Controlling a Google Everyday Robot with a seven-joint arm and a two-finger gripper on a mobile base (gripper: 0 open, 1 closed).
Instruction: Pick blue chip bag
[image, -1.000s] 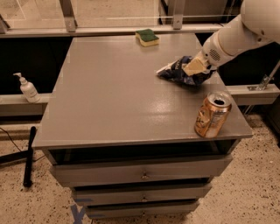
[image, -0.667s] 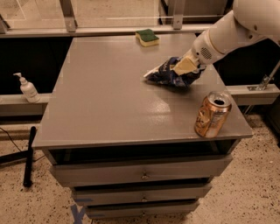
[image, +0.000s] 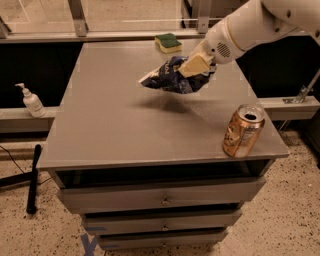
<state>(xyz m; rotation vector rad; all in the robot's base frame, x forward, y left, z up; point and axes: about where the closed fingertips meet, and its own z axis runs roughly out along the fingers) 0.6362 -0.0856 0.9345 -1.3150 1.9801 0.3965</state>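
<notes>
Gripper (image: 193, 66) clamped on blue chip bag (image: 165, 79), held clear of table (image: 120, 135) | bag print, drink can (image: 243, 131) label: unreadable

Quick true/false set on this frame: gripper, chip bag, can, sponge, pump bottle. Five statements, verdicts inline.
1. The gripper is clamped on the crumpled, shiny dark-blue foil chip bag. True.
2. The bag lies flat on the grey tabletop. False: it hangs above the tabletop, with its shadow apart below it.
3. The orange-gold drink can lies on its side. False: it stands upright near the front right corner.
4. The green-and-yellow sponge sits at the table's far edge. True.
5. The white pump bottle stands on the tabletop. False: it stands on the ledge left of the table.
</notes>
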